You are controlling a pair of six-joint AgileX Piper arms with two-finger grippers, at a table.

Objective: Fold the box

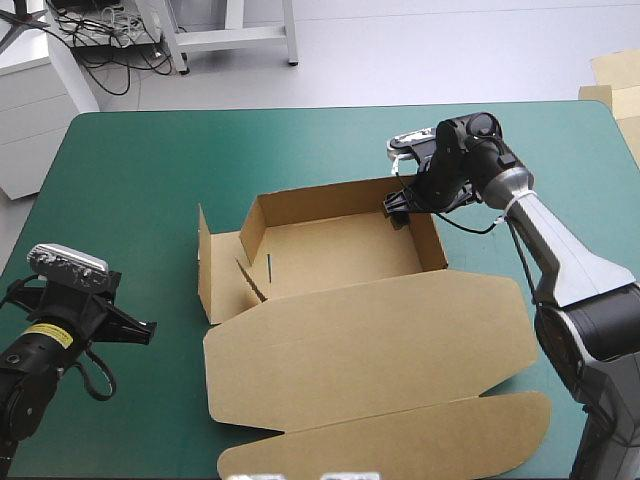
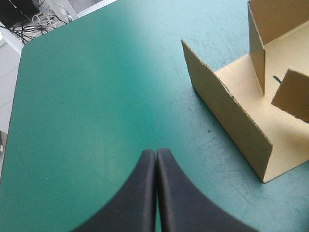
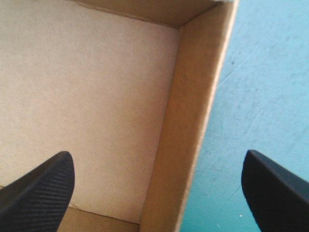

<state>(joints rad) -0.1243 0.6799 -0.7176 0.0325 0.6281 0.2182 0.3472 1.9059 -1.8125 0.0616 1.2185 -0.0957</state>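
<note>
— black fingers of the left gripper [image 2: 155,152] come first, pressed together into one point with nothing between them, over bare teal-green cover [image 2: 87,96].
— and the box [image 1: 340,255]?
— it sits in the middle of the cover, well apart from that gripper, ahead of it toward 2 o'clock. it's an open tray with walls up at 12, 3 and 9 o'clock; the lid [image 1: 370,335] lies flat toward 6 o'clock, its rounded tuck flap [image 1: 400,440] farthest out that way.
— anything on the 9 o'clock side?
— yes. an outer side flap [image 1: 206,265] stands upright beyond the tray's wall there, and a small inner flap [image 1: 252,278] leans tilted between the two.
— where's the right gripper [image 3: 157,159]?
— at the tray's 2 o'clock corner, fingers spread wide, holding nothing. the 3 o'clock wall [image 3: 186,121] rises between them: one finger hangs over the tray floor, the other outside over the cover. whether either finger touches the wall, i can't tell.
</note>
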